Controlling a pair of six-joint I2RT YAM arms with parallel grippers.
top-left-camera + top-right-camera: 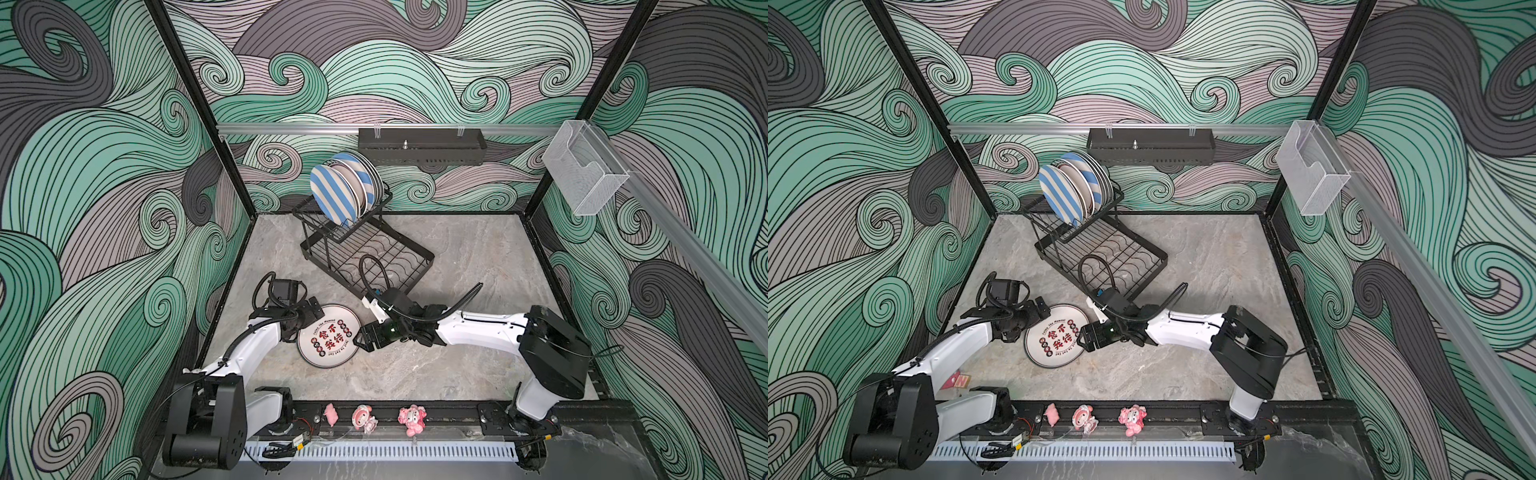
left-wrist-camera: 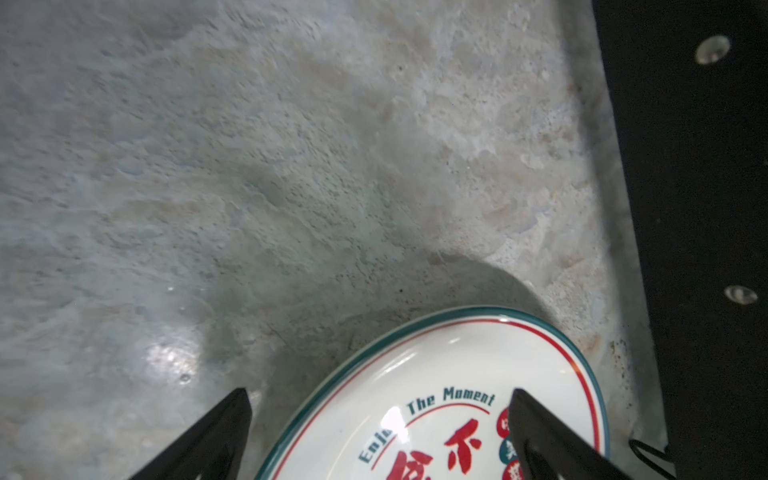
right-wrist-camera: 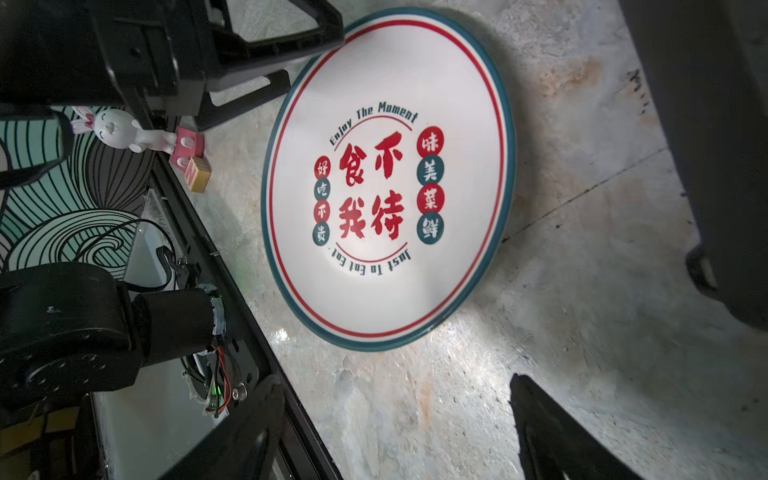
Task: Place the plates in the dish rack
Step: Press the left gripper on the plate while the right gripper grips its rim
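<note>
The grey marbled tabletop fills the floor of the cell in both top views, and the black wire dish rack stands skewed at its far side, towards the back wall. The rack's lower grid tray with wavy wires is bare. The raised upper basket holds a row of plates standing on edge and leaning together. A blue-white striped plate is at the front of that row, with a cream plate and a second striped plate behind it. How many more stand behind those cannot be told. On the back rail hangs a black perforated trough shelf, and a white wire-mesh box hangs on the right rail. One plate is outside the rack: a teal-rimmed plate with red characters lies face up on the near left part of the tabletop, between the two arms. The left gripper sits at that plate's left rim with its jaws spread wide. In the left wrist view one finger shows over the plate's face and the other over bare tabletop, gripping nothing. The right gripper is just beside the plate's right rim, its jaws also spread wide and empty, with a strip of tabletop showing between its fingertips and the plate. Three small pink figurines stand along the front rail. A white rabbit figurine and a small wooden block are by the near left corner.
</note>
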